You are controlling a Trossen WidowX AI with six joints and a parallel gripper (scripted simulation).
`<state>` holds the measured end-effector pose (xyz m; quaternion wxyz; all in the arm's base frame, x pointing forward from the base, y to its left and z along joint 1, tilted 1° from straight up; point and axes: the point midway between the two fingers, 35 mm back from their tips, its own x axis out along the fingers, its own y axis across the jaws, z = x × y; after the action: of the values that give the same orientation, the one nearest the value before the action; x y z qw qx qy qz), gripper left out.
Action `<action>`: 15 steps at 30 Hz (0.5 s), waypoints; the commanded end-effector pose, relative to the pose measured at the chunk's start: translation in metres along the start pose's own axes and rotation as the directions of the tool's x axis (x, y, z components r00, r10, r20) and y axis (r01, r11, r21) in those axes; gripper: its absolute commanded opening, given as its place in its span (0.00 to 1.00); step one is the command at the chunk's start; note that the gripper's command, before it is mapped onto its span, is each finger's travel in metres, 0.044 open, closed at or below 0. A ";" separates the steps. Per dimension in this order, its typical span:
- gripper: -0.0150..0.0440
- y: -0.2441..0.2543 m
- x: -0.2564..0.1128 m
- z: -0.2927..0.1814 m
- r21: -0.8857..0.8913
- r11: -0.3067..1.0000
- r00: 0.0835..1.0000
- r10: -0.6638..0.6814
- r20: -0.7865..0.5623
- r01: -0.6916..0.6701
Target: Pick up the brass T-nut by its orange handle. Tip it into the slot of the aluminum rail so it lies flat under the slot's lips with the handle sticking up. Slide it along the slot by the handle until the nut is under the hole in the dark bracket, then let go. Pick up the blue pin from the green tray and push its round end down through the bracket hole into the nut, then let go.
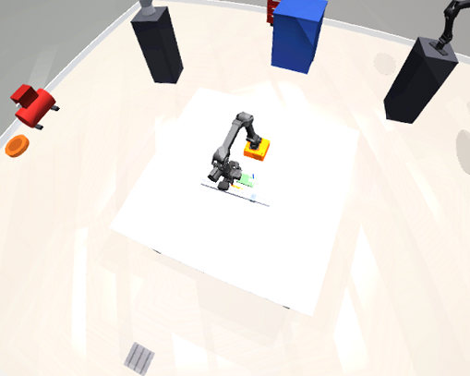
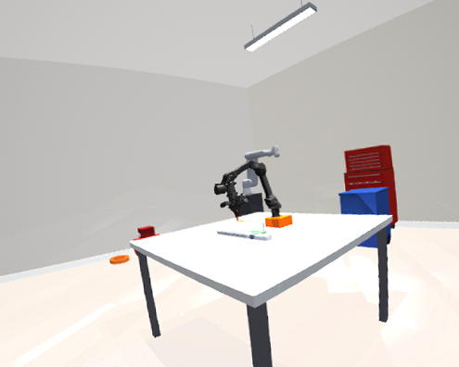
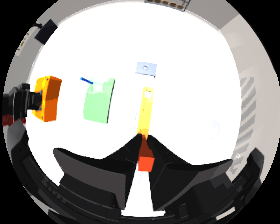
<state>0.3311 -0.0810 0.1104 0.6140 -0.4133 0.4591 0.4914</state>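
Taking the rail (image 1: 217, 189) (image 2: 228, 233) as landmark: the gripper (image 1: 232, 183) (image 2: 237, 216) (image 3: 144, 139), nearly closed, grips the T-nut's orange handle (image 2: 237, 219) (image 3: 146, 161) over its 1 end. Beside its middle lies the green tray (image 1: 246, 180) (image 2: 258, 231) (image 3: 98, 104); bracket (image 1: 253, 197) (image 2: 253, 236) (image 3: 146, 69) nears the opposite end.

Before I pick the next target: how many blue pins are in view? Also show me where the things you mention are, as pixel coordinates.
1: the blue pin (image 1: 253, 176) (image 2: 263, 227) (image 3: 86, 80), at the green tray (image 1: 247, 180) (image 2: 258, 231) (image 3: 98, 102). Others could be hidden behind the arm.
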 end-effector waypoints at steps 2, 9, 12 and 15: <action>0.00 0.001 0.001 0.000 -0.008 1.000 1.000 -0.013 0.003 0.013; 0.00 0.002 0.002 -0.001 -0.011 0.999 0.999 -0.036 0.005 0.036; 0.00 0.002 0.002 -0.001 -0.013 0.999 0.999 -0.045 0.006 0.045; 0.00 0.002 0.003 -0.001 -0.015 0.998 0.998 -0.055 0.008 0.055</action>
<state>0.3309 -0.0826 0.1080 0.6236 -0.4257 0.4475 0.4793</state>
